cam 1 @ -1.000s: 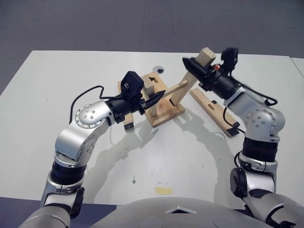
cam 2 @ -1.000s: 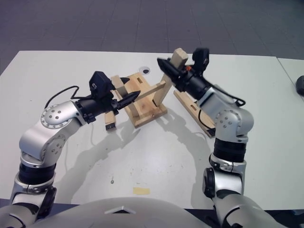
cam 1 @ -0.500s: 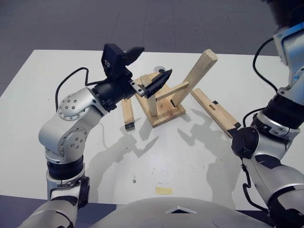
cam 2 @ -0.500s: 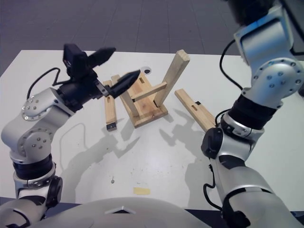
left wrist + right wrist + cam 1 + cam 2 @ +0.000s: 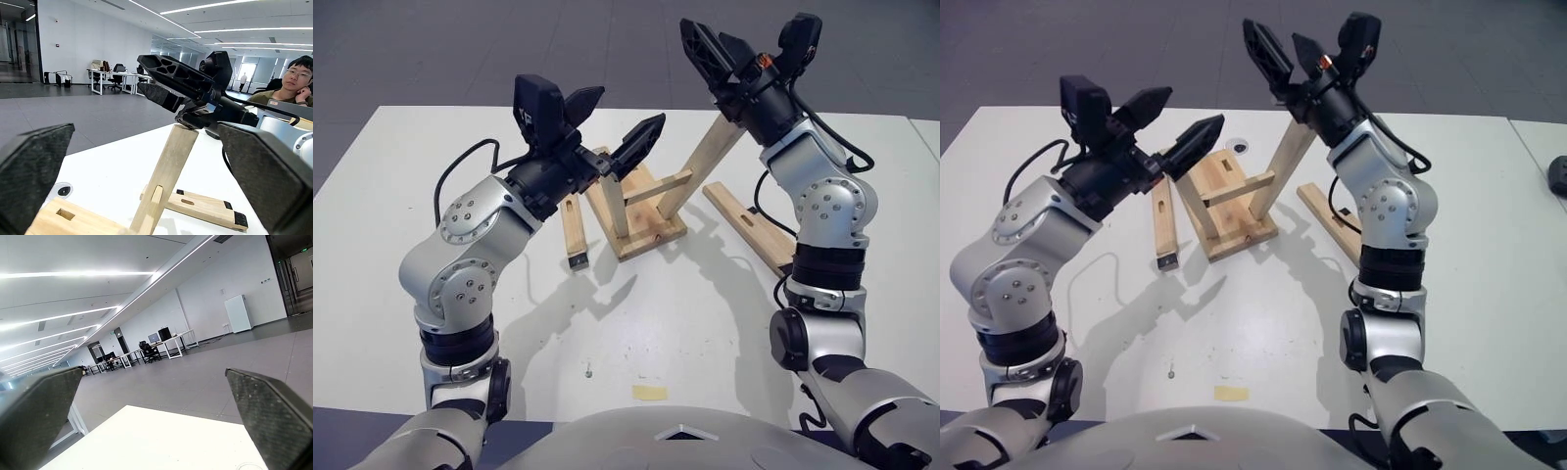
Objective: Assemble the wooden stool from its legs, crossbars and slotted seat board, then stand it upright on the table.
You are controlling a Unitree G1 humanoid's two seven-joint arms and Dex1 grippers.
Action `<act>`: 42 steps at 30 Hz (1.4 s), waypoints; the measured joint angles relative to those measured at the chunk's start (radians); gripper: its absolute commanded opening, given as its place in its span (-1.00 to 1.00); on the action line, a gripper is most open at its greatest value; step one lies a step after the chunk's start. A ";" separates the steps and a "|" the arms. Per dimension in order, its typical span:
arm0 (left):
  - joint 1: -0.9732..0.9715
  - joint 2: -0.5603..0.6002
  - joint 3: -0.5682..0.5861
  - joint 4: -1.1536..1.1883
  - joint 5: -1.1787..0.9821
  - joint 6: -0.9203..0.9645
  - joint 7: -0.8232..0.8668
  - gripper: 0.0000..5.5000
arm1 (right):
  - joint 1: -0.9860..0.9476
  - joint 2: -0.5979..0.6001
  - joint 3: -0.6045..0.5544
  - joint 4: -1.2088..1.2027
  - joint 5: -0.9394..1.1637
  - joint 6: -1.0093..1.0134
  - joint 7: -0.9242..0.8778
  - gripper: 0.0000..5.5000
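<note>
Left gripper point(image 5: 625, 110) hovers over the counter point(image 5: 421, 166), fingers spread wide and empty, near a loose leg point(image 5: 574, 227). Just right of it, the part-built stool point(image 5: 651, 230) rests on its seat board. Right gripper point(image 5: 702, 34), fingers wide and empty, hangs above the stool's slanting leg point(image 5: 705, 162), with a slotted bar point(image 5: 744, 221) lying beyond.
</note>
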 measured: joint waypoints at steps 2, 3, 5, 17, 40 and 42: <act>0.000 -0.002 -0.001 0.009 0.004 0.000 0.008 0.96 | 0.000 0.016 -0.027 -0.003 0.025 0.005 -0.024 0.96; -0.001 -0.003 -0.001 0.016 0.005 -0.001 0.012 0.96 | 0.000 0.031 -0.042 -0.010 0.045 0.012 -0.041 0.96; -0.006 -0.010 0.017 0.036 -0.004 -0.001 0.034 0.96 | 0.000 0.050 -0.075 -0.027 0.085 0.019 -0.073 0.96; -0.105 -0.033 0.274 0.224 0.001 -0.054 0.285 0.96 | 0.098 -0.087 -0.029 -0.317 0.554 0.336 -0.041 0.96; -0.059 -0.042 0.239 0.229 0.047 -0.060 0.299 0.96 | 0.093 -0.146 -0.136 -0.252 0.704 0.212 0.028 0.96; -0.054 -0.043 0.233 0.230 0.053 -0.061 0.298 0.96 | 0.171 -0.216 -0.079 -0.360 0.822 0.326 0.090 0.96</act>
